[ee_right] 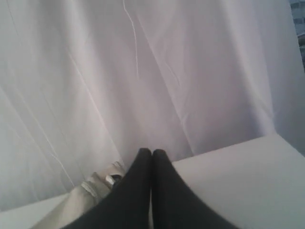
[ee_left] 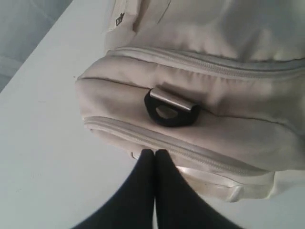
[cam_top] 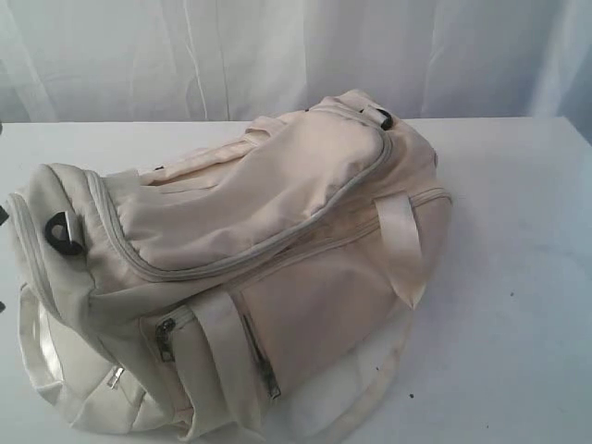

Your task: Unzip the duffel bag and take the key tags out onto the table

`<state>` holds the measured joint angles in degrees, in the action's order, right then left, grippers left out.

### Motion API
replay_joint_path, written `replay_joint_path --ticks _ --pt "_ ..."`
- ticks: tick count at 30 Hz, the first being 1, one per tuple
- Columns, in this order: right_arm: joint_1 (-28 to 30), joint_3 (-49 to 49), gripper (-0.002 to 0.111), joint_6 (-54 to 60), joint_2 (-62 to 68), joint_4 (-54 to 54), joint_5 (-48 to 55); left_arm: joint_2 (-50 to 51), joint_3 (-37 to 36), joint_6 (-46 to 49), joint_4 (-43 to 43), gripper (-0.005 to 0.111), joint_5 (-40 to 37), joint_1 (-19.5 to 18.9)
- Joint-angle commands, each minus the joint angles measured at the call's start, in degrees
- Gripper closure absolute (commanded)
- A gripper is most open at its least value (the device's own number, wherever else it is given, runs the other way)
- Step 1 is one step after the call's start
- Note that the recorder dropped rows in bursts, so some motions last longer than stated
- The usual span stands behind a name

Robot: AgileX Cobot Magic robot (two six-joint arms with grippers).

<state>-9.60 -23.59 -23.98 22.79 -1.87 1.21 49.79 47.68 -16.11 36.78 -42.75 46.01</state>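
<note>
The cream-beige duffel bag (cam_top: 250, 259) lies on the white table (cam_top: 518, 277), its long grey top zipper (cam_top: 240, 259) closed. Neither gripper shows in the exterior view. In the left wrist view my left gripper (ee_left: 154, 151) is shut with nothing between its black fingers, hovering just off the bag's end panel (ee_left: 200, 109), below a black D-ring (ee_left: 170, 110). In the right wrist view my right gripper (ee_right: 152, 151) is shut and empty, raised above the table's far part, with a corner of the bag (ee_right: 90, 193) beside it. The key tags are hidden.
White curtains (cam_top: 277, 46) hang behind the table. The bag's side pockets with small zipper pulls (cam_top: 165, 335) face the front. A satin strap (cam_top: 402, 245) drapes over the bag's right side. Bare tabletop (ee_left: 43, 143) lies beside the bag's end.
</note>
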Motion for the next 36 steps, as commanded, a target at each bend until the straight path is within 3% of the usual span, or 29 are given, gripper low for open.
replay_joint_path --ticks 1,6,11,13,18,20,25,29,32,36 --pt "-1.6 -16.8 0.108 7.8 19.3 -1.0 12.7 -0.5 -0.3 -0.6 -1.2 0.107 0.4 -0.2" --pt "-6.6 -37.6 0.108 24.6 42.5 7.7 33.3 -0.5 -0.3 -0.6 -2.2 0.107 0.7 -0.2" --pt "-9.6 -53.9 0.103 32.9 59.6 12.0 41.7 -0.5 -0.3 -0.6 -3.8 0.107 0.7 0.0" --pt "-10.0 -59.2 0.089 32.9 65.1 12.2 42.6 -0.5 -0.3 -0.6 -3.8 0.107 0.7 0.0" --pt "-10.0 -66.8 0.037 32.9 76.6 13.0 42.9 -0.5 -0.3 -0.5 -4.7 0.107 0.7 0.0" --pt "-10.0 -68.1 0.028 32.9 79.5 14.9 41.9 -0.5 -0.3 -0.4 -5.5 0.107 1.1 0.0" --pt "-10.3 -68.6 0.033 39.3 85.3 26.6 40.6 -0.5 -0.3 -0.4 -5.8 0.107 1.2 0.0" --pt "-11.4 -68.6 0.040 41.9 88.4 28.2 43.1 -0.5 -0.3 -0.4 -5.8 0.107 1.2 0.0" --pt "-11.6 -68.6 0.060 40.6 89.3 26.3 46.0 -0.5 -0.3 -0.2 -5.9 0.107 1.2 0.0" --pt "-11.4 -68.6 0.108 33.8 87.9 18.8 51.6 -0.5 -0.3 -0.2 -5.9 0.107 1.2 0.0"
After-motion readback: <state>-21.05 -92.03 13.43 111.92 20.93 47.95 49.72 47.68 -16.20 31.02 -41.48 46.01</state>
